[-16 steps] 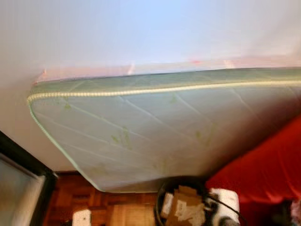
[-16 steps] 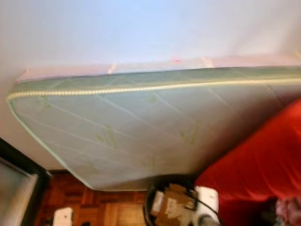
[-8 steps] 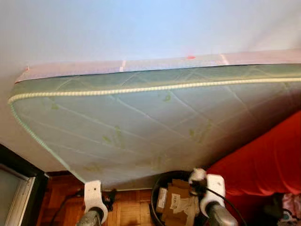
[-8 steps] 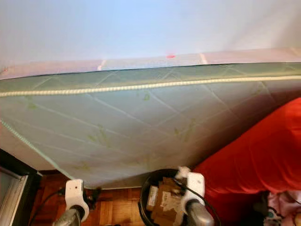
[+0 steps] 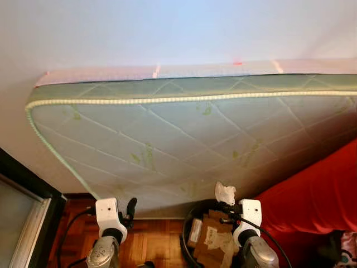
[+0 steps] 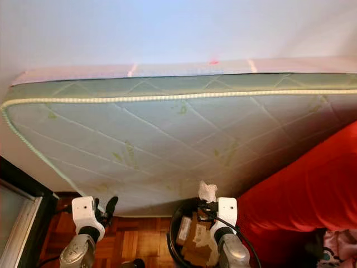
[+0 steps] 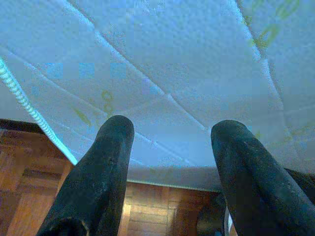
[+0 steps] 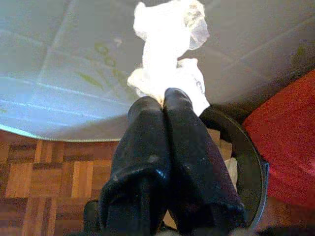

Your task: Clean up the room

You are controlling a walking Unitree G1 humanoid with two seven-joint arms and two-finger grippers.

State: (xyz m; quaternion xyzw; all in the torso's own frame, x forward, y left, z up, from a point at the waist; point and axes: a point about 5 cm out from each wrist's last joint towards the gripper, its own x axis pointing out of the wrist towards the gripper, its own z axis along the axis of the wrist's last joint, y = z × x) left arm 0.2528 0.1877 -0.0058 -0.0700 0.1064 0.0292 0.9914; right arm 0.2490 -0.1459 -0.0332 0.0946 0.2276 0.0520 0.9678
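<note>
Now right claw (image 8: 165, 101) pinches crumpled tissue (image 8: 170, 54) (left claw (image 7: 170, 142) agape).

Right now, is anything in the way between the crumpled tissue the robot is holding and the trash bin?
Nothing visible blocks it. The right gripper pinches the crumpled tissue above the black bin, whose open top already holds cardboard scraps.

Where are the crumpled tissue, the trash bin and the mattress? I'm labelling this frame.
crumpled tissue (image 8: 167, 59), right wrist view, its bunched middle.
trash bin (image 8: 246, 152), right wrist view, black rim.
mattress (image 5: 184, 134), left eye view, quilted face.
</note>
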